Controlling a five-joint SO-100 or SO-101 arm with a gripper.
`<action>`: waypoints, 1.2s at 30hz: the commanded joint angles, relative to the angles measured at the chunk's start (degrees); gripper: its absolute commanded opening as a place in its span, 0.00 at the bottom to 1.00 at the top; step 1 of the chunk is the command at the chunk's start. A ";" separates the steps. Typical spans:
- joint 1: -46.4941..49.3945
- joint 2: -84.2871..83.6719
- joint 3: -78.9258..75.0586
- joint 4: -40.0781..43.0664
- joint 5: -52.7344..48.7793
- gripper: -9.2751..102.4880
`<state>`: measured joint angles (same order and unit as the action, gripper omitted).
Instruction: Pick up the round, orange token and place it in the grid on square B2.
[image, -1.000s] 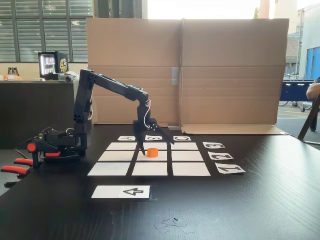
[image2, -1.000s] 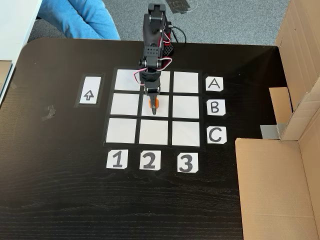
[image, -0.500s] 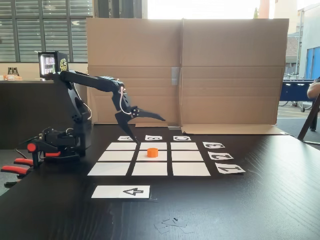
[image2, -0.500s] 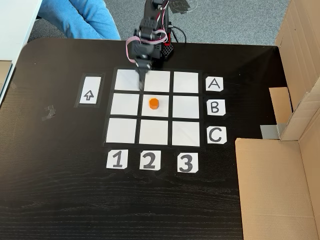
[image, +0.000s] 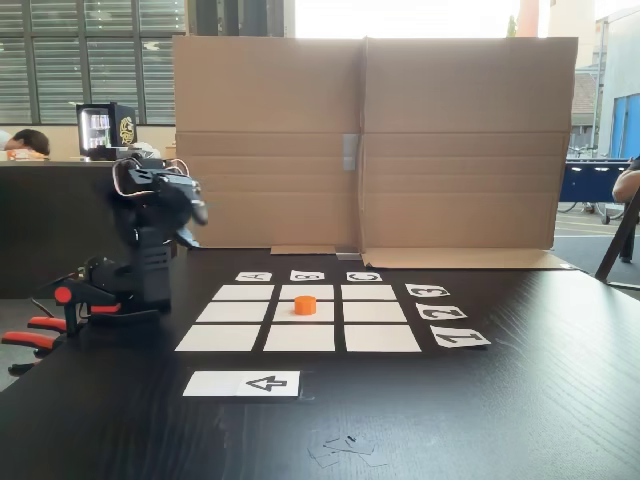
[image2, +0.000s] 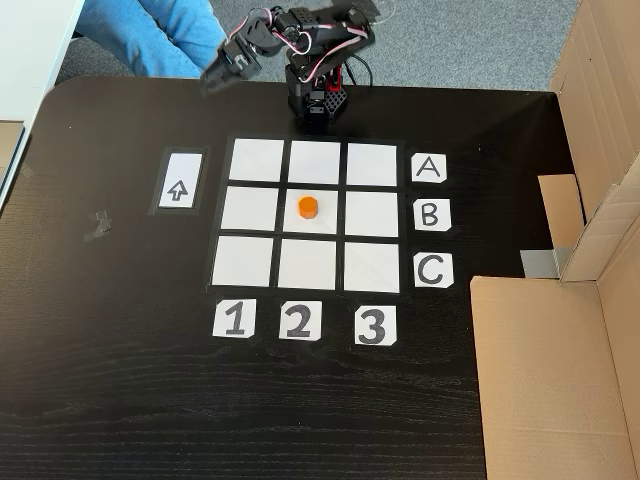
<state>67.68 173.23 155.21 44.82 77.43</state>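
On centre square B2 (image2: 308, 213), token (image2: 308, 207) sits inside borders, white margin all round, upright. Grid (image2: 374, 267) otherwise bare. My gripper (image2: 215, 76) folded back near base, at 11 o'clock from token, well apart, over table (image2: 120, 380) edge; holds nothing, jaw gap blurred, cannot tell.

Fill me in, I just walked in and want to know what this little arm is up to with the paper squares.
It is placing an orange token on a paper grid. The token now sits alone on the centre square, in row B, column 2. The arm is folded up near its base at the table's edge, and its end effector hangs in the air off to the side of the grid, holding nothing. The placing looks done.
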 joint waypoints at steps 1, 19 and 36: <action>9.93 6.15 4.66 0.44 0.88 0.07; 28.83 17.49 16.35 6.94 0.62 0.08; 28.48 17.49 16.35 6.94 0.44 0.08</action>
<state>95.98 190.37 171.83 51.68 77.61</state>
